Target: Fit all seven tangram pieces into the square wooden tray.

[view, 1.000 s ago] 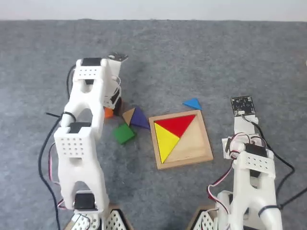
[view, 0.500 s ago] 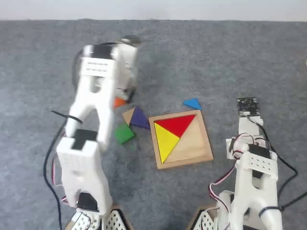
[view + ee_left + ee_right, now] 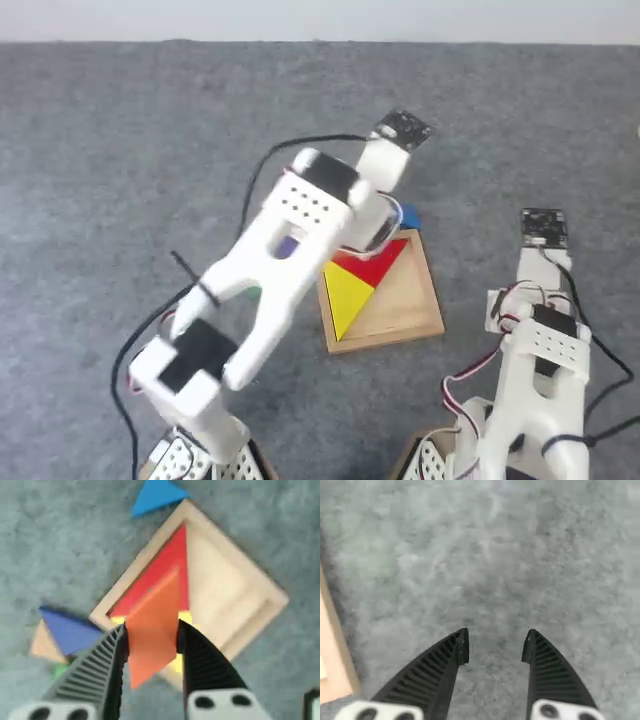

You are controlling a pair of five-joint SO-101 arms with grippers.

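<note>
Two of seven are seated, the red wooden triangle (image 3: 375, 262) and yellow wooden triangle (image 3: 345, 295) in the square wooden tray (image 3: 390, 338), while the orange wooden piece (image 3: 155, 615) is clamped in the left tool (image 3: 150, 626) above them, the small blue wooden triangle (image 3: 157, 495) and others are left on the table, and the right tool (image 3: 495, 645) is held open.

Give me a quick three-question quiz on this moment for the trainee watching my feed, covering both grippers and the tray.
1. True or false: the left gripper is shut on the orange piece above the wooden tray.
2. How many pieces lie flat in the wooden tray? A: none. B: two. C: seven.
3. Fill in the blank: the right gripper hangs ____ (open or shut) over the grey mat, holding nothing.

Key: 1 true; 2 B; 3 open.
</note>
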